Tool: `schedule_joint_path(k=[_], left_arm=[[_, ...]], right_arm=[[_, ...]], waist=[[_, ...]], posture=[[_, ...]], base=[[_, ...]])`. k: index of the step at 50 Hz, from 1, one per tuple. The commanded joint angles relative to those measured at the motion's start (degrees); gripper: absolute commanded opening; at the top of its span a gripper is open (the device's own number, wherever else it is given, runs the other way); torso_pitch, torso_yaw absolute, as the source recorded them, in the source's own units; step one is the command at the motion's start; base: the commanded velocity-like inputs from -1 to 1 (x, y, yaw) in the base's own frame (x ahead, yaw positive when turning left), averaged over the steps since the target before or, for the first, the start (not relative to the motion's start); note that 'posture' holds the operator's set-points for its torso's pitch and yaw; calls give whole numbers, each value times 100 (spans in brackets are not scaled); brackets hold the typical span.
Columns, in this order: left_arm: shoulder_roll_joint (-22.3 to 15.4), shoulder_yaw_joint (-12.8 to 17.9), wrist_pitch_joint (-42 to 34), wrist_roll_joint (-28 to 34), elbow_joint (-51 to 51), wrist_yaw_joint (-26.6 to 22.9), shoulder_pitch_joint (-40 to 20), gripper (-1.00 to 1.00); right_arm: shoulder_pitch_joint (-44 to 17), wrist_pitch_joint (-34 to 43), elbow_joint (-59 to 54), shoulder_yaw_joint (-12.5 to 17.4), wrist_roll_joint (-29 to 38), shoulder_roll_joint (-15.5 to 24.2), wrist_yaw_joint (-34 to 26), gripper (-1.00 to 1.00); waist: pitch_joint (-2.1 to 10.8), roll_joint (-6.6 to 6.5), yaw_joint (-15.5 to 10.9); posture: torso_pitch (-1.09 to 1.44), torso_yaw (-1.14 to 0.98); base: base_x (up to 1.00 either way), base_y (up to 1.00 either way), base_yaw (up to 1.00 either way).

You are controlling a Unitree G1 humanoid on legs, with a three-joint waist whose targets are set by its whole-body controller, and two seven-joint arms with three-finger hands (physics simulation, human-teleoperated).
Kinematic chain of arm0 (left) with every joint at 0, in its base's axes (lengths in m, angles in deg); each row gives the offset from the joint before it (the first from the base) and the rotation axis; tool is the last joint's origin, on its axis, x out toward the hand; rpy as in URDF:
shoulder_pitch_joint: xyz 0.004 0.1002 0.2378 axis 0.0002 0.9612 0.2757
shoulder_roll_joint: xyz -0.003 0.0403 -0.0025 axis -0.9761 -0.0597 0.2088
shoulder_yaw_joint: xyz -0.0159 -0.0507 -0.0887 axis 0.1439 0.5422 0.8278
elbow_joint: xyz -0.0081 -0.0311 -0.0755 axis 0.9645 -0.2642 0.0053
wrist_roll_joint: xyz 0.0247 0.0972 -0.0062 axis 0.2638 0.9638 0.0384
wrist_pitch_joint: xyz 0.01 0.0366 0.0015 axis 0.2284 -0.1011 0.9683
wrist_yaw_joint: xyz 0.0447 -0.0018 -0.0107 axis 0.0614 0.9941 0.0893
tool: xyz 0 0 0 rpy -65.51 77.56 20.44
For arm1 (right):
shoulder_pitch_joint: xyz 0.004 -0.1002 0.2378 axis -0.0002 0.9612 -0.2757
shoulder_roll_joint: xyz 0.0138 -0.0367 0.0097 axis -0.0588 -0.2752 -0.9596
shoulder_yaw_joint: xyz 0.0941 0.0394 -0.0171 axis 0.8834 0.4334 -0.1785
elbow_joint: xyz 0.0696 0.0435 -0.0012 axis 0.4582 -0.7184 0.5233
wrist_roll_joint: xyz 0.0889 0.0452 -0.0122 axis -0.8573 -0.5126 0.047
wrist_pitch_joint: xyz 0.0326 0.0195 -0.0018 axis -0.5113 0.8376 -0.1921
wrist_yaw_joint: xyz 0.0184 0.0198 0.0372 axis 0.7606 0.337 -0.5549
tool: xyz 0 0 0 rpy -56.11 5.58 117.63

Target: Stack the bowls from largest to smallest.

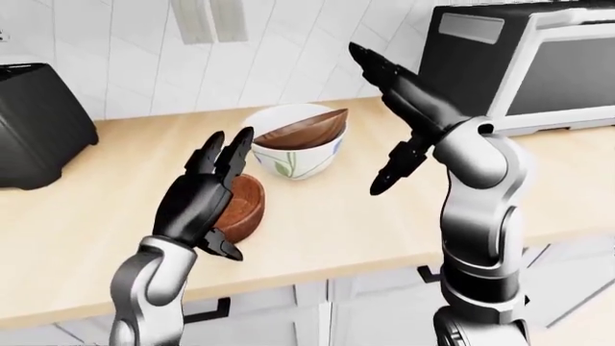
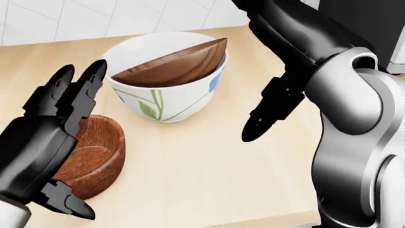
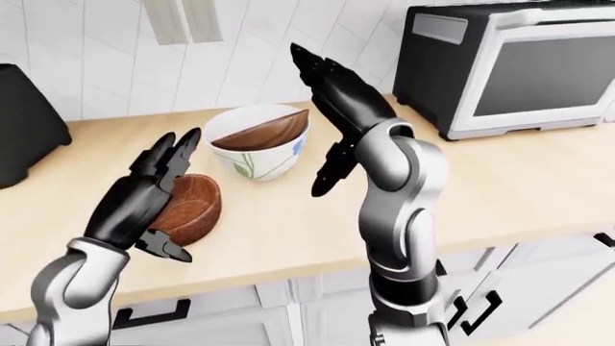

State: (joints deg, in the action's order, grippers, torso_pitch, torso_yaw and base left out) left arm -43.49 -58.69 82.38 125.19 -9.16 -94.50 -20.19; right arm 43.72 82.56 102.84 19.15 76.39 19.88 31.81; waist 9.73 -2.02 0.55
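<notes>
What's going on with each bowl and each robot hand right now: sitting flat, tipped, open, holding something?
White ceramic bowl with leaf pattern: upright on the wooden counter, holding another bowl.
Dark wooden bowl inside it: tilted, one edge above the white rim.
Reddish wooden bowl: upright on the counter.
Left robot hand: open, fingers spread beside the reddish bowl, not gripping.
Right robot hand: open, raised, empty.
</notes>
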Motion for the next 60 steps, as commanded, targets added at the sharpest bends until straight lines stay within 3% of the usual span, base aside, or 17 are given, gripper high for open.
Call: schedule_joint_path(k=[1,11,17,34,41,54,60], left_arm=[[-35,25,64,146,-82,42,-8,91],[5,-8,223,252,-242,60,117,64],[-4,-7,158,238,-345,-79,58,30],[-107,-222,-920,86,-329,-1273,-819,14],[-188,-272,-1071,145,-544,-1407,-1137,9],[-271,-291,-792,327,-789,-1261,-1113,-21],[-283,-253,-515,508,-725,-1231,-924,-58]], right_arm=[[-155,-74,106,51,-5,31,127,100],[-149,-67,96,72,-54,76,146,100],[-123,-75,98,61,-47,65,164,100],[-32,-211,-47,65,-118,57,340,100],[-23,-214,-41,61,-131,59,354,100],[-2,-247,-71,46,-125,30,400,100],[-14,-248,-75,59,-144,47,401,100]], waist=[[26,12,4],[8,-9,-15],[-28,-10,-48],[-153,37,-97],[-180,77,-80],[-97,61,-70],[-29,57,-65]], posture=[[-20,0],[-20,0],[-20,0],[-20,0],[-20,0],[-20,0],[-20,0]], base=[[0,0,0],[0,0,0],[0,0,0],[0,0,0],[0,0,0],[0,0,0],[0,0,0]])
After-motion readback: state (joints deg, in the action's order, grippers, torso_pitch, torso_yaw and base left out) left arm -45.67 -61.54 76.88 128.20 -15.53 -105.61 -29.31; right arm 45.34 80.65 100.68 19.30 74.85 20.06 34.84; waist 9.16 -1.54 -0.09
